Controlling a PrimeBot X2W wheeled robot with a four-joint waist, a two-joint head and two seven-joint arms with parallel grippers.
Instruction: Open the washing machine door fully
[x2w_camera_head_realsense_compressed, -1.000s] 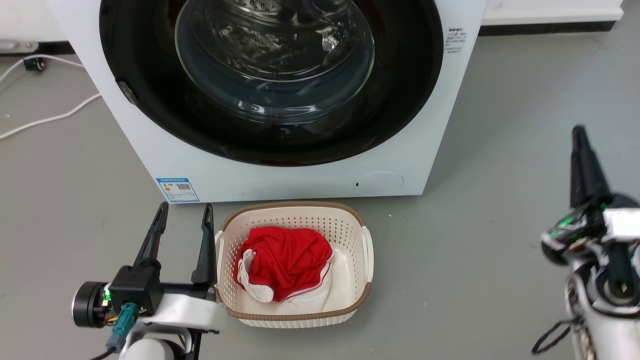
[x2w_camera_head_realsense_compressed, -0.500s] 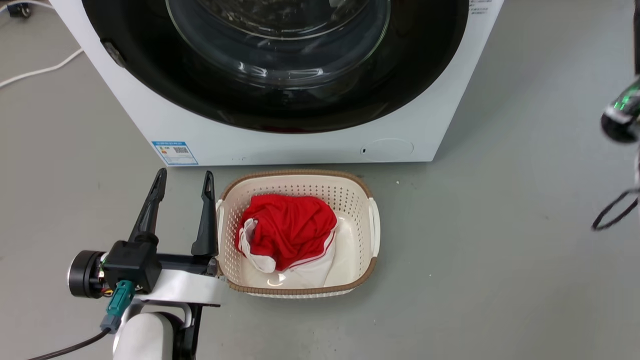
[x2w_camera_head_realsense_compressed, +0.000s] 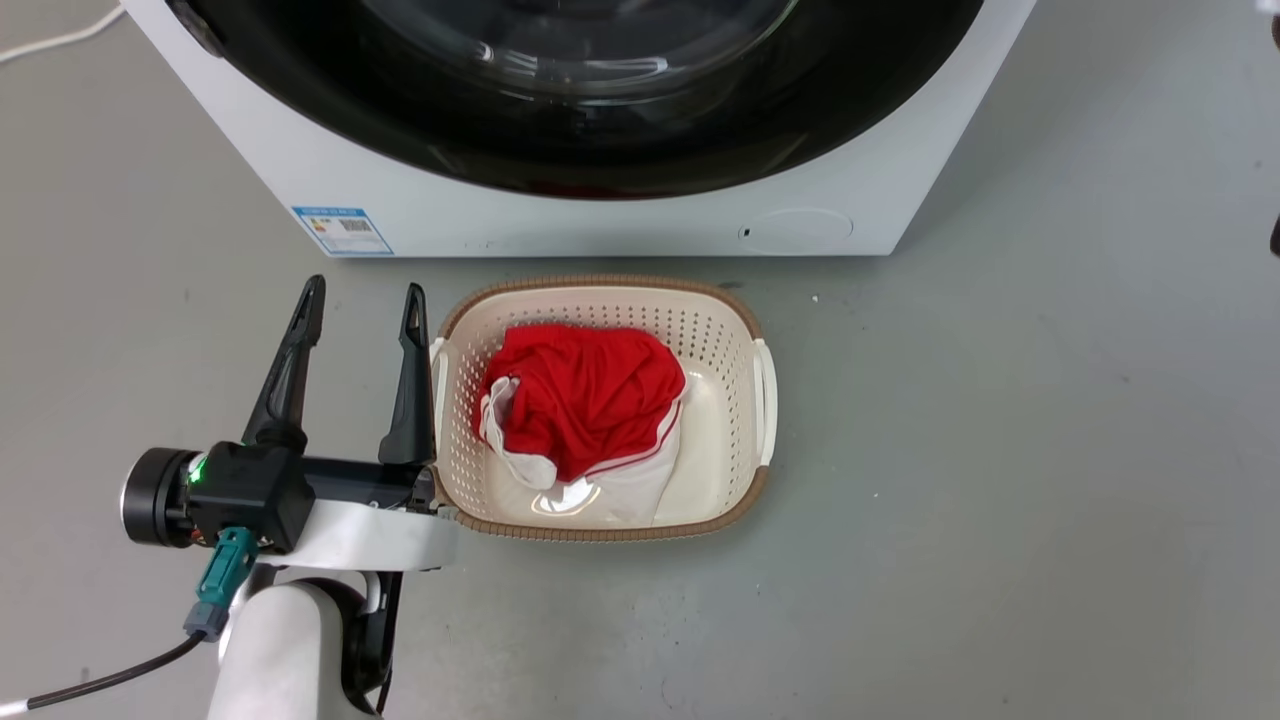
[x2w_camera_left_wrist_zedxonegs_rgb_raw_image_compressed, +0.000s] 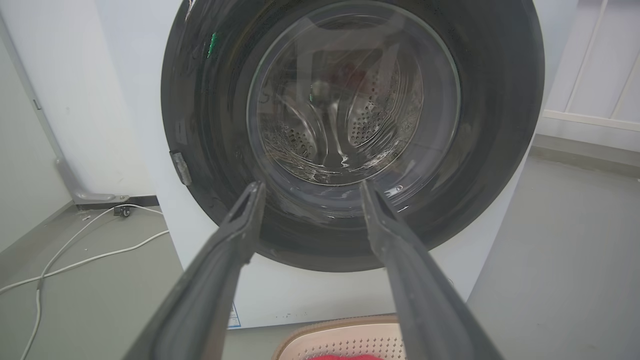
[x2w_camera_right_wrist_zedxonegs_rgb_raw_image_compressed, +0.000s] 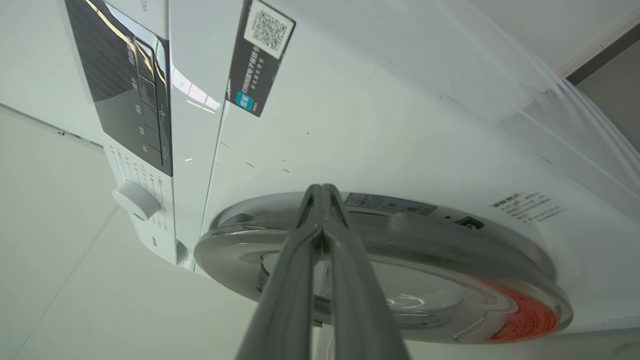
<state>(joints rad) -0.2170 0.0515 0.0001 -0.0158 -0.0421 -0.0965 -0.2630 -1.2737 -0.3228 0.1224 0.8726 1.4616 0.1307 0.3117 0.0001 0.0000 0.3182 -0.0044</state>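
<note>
Pointing right gripper (x2w_camera_right_wrist_zedxonegs_rgb_raw_image_compressed: 322, 192), fingers pressed together and empty, at the rim of the slightly open washing machine door (x2w_camera_right_wrist_zedxonegs_rgb_raw_image_compressed: 450, 240), probably to hook it; parking left gripper (x2w_camera_head_realsense_compressed: 363, 290) splayed beside basket (x2w_camera_head_realsense_compressed: 600, 285), near left.

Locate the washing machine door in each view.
Head view: washing machine door along the top edge, cropped.
Left wrist view: upper centre, face-on, beyond the open left hand.
Right wrist view: lower centre, edge-on, behind the shut right hand.
Shared landmark: the washing machine, its white front framing the door.
</note>
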